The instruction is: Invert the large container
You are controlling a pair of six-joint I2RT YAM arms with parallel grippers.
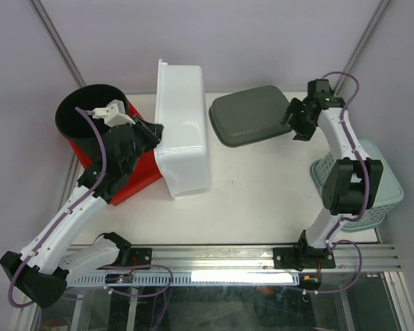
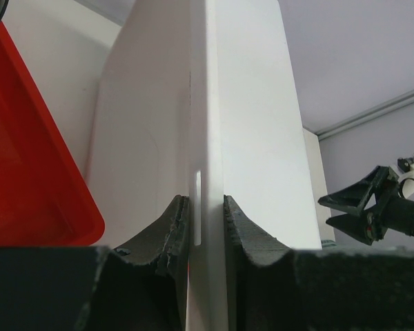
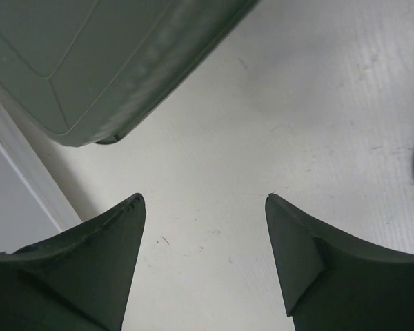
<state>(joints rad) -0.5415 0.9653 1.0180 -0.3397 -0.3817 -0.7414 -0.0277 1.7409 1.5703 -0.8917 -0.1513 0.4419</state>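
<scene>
The large white container (image 1: 183, 131) is tipped up on its long side at the middle left of the table, with its rim facing left. My left gripper (image 1: 155, 131) is shut on that rim. In the left wrist view the white rim (image 2: 205, 138) runs upright between my two pads (image 2: 176, 227), and the container's wall (image 2: 255, 103) fills the middle of the frame. My right gripper (image 1: 294, 124) is open and empty over the bare table (image 3: 214, 138), just right of the grey lid (image 1: 252, 114).
A red tray (image 1: 134, 176) and a black bucket (image 1: 90, 114) sit left of the container, under my left arm. The grey lid (image 3: 90, 55) lies at the back centre. A teal basket (image 1: 369, 179) stands at the right edge.
</scene>
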